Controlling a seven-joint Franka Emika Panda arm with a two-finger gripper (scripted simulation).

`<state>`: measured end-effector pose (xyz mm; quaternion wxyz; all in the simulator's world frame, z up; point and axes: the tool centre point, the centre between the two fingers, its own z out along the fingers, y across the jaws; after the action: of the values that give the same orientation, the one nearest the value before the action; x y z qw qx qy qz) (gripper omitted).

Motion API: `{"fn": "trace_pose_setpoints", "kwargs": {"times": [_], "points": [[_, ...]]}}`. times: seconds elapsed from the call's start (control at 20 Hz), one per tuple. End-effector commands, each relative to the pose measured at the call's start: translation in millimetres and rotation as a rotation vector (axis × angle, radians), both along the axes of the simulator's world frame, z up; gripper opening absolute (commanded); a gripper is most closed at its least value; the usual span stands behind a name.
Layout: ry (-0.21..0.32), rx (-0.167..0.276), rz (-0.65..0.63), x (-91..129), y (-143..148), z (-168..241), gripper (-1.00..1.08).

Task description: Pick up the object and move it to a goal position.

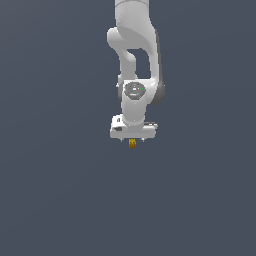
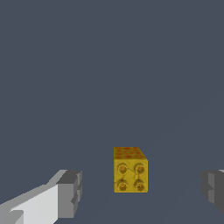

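The object (image 2: 130, 170) is a small yellow-orange block with round studs on one face and reddish spots on another. In the wrist view it lies on the dark floor between my two grey fingertips (image 2: 70, 192), touching neither. My gripper (image 2: 142, 190) is open, its fingers wide on either side of the block. In the exterior view the object (image 1: 132, 144) shows as a tiny yellow speck just under the white hand, where the gripper (image 1: 133, 140) hangs straight down over it.
A flat dark grey-blue floor (image 1: 60, 200) fills both views. The white arm (image 1: 134, 60) rises from the hand toward the exterior view's top edge.
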<state>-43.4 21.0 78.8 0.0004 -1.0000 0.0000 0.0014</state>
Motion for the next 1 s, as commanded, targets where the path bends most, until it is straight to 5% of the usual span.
{"fn": "trace_pose_setpoints", "kwargs": {"times": [0.0,0.95], "points": [[-0.002,-0.001,0.002,-3,2,-5,1.00],[-0.003,-0.001,0.003,-5,2,-54,1.00]]}}
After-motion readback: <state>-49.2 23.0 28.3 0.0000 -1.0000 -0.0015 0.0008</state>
